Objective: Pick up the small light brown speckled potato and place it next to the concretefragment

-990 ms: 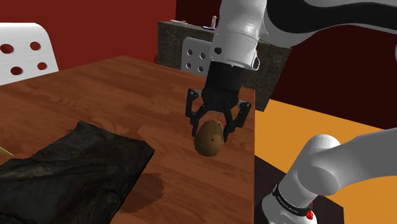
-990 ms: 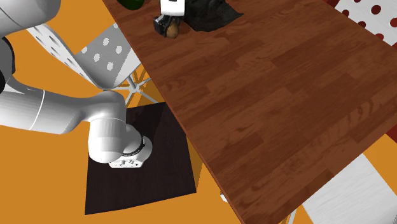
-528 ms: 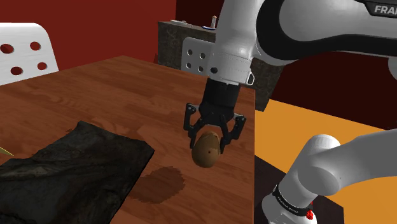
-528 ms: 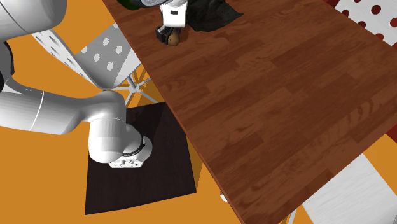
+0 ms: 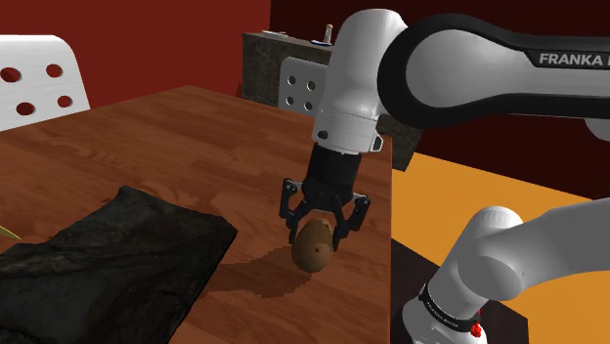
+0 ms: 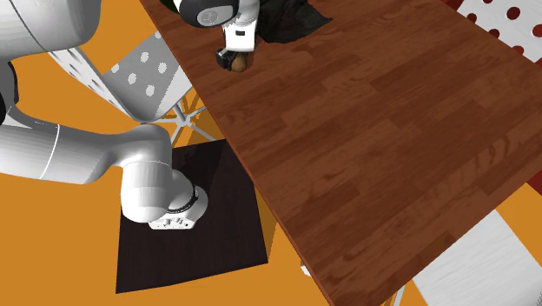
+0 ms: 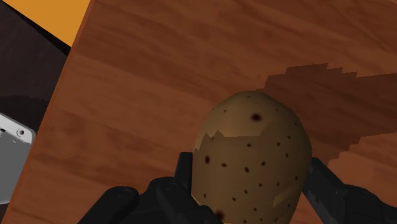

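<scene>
The wooden bench [image 5: 176, 137] is carrying the work, with orange floor lying beyond its near edge. The white arm [image 5: 440, 59] is reaching over it, and compared with a second ago it is bending lower and nearer to the bench top. The concrete fragment [image 5: 98, 259], a dark rough slab, is lying toward the shoulder view's lower left and is not shifting between the pictures. The black pincer [image 5: 321, 233] is pointing down beside the slab's right-hand edge, its fingers clenched on the potato [image 5: 313, 249]. In the wrist view the potato [image 7: 251, 159], light brown with dark speckles, is sitting between the two fingers. Its shadow, which was a separate patch earlier, is now spreading right beneath it. That suggests the potato is hanging just above the wood, near the slab but not touching it. The carry is probably finishing, leaving a short lowering and a release.
</scene>
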Robot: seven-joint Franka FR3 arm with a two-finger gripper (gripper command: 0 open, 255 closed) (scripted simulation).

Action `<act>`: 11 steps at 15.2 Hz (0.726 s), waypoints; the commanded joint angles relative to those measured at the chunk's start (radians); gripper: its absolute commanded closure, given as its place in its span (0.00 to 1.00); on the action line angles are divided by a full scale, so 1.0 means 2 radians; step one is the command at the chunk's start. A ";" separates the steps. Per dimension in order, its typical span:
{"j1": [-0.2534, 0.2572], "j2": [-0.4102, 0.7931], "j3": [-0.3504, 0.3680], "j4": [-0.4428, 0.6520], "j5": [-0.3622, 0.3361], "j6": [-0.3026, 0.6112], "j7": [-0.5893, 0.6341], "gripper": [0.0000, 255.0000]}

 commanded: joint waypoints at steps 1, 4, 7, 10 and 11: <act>0.000 0.001 0.001 -0.002 0.001 0.003 -0.001 1.00; 0.000 0.001 0.001 -0.002 0.001 0.003 -0.001 1.00; 0.000 0.001 0.001 -0.002 0.001 0.003 -0.001 0.00; 0.000 0.001 0.001 -0.002 0.001 0.003 -0.001 0.00; 0.000 0.001 0.001 -0.002 0.001 0.003 -0.001 0.00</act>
